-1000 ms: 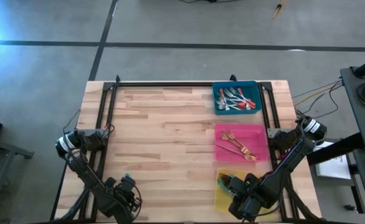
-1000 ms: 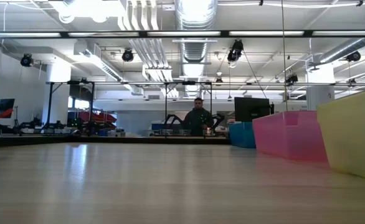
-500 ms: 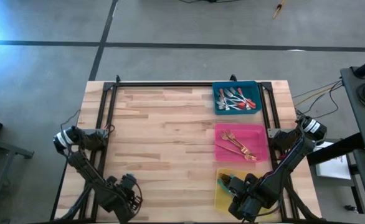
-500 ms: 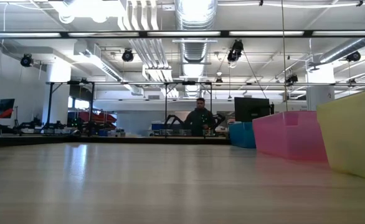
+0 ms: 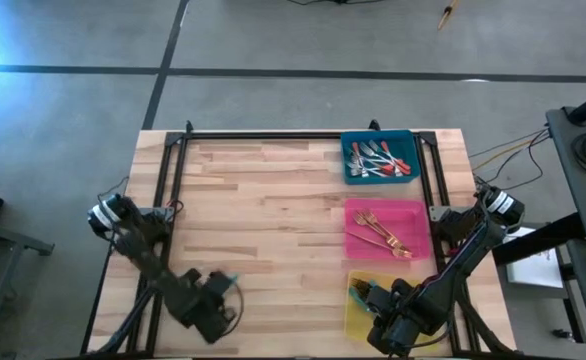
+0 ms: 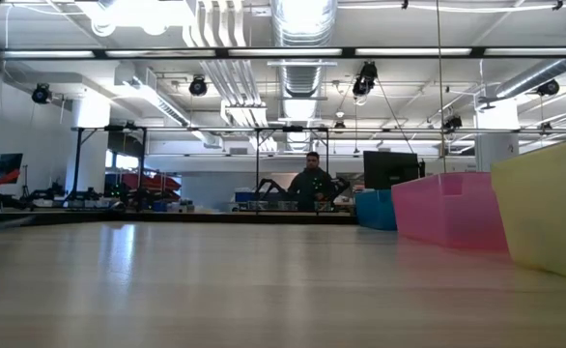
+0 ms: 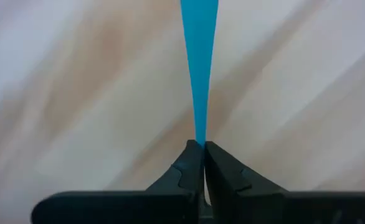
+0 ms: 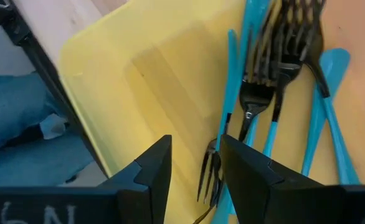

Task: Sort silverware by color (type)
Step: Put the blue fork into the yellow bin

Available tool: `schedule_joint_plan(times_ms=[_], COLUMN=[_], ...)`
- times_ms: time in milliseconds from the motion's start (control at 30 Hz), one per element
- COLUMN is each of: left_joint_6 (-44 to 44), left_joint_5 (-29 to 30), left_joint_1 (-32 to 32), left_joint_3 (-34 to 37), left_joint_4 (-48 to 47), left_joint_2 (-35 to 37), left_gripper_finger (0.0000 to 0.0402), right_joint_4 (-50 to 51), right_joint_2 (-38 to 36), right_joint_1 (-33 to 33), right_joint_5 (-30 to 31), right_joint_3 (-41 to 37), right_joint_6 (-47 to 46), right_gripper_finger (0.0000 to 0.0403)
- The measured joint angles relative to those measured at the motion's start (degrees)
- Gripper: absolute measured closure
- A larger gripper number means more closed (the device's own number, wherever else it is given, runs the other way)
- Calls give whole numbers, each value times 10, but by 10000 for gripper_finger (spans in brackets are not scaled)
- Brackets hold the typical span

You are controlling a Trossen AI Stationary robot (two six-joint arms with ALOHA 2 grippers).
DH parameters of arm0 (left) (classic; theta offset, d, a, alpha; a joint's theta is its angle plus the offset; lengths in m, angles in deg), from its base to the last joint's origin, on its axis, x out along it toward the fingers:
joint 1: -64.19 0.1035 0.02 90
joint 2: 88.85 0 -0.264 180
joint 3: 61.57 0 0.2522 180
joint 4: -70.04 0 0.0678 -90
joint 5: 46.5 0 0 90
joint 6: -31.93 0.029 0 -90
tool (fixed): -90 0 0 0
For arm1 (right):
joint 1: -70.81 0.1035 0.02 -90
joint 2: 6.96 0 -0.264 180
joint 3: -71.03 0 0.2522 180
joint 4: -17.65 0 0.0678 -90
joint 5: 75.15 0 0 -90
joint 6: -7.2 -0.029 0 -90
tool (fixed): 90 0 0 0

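My left gripper (image 5: 223, 293) is over the table's near left part, shut on a teal-handled fork (image 5: 232, 280). In the left wrist view the teal handle (image 7: 199, 68) runs straight out from the gripper (image 7: 202, 147) over bare wood. My right gripper (image 5: 371, 297) hangs open over the yellow tray (image 5: 354, 318). In the right wrist view the gripper (image 8: 195, 155) is above several teal-handled forks (image 8: 263, 93) lying on the tray floor. Silver forks with red handles (image 5: 377, 160) lie in the blue tray, gold forks (image 5: 381, 232) in the pink tray. My left gripper pinches the teal-handled fork by the narrow end of its handle (image 7: 200, 135) between the two fingertips. The fork runs on in line with the fingers, away from them. Its far end lies outside the wrist view.
Three trays stand in a row along the table's right side: blue (image 5: 405, 150) far, pink (image 5: 419, 212) in the middle, yellow near. In the low view they rise at the right (image 6: 452, 208). The wood to their left is bare. A person (image 6: 311, 184) stands far behind the table.
My left gripper has moved a little toward the table's far edge, turning as it went and carrying the teal-handled fork along. The right arm has kept still.
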Motion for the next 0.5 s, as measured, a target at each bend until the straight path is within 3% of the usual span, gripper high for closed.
schedule_joint_plan(times_ms=[133,300,500], left_joint_6=[43,160,389], left_joint_5=[100,256,317], left_joint_1=[21,61,119], left_joint_3=[-3,-4,-4], left_joint_4=[26,118,287], left_joint_2=[52,99,116], left_gripper_finger=[401,401,401], right_joint_4=[-6,-6,-9], right_joint_2=[0,0,0], right_joint_1=[0,0,0], right_joint_5=[1,15,16], right_joint_3=[0,0,0], right_joint_6=[22,52,65], right_gripper_finger=[271,269,272])
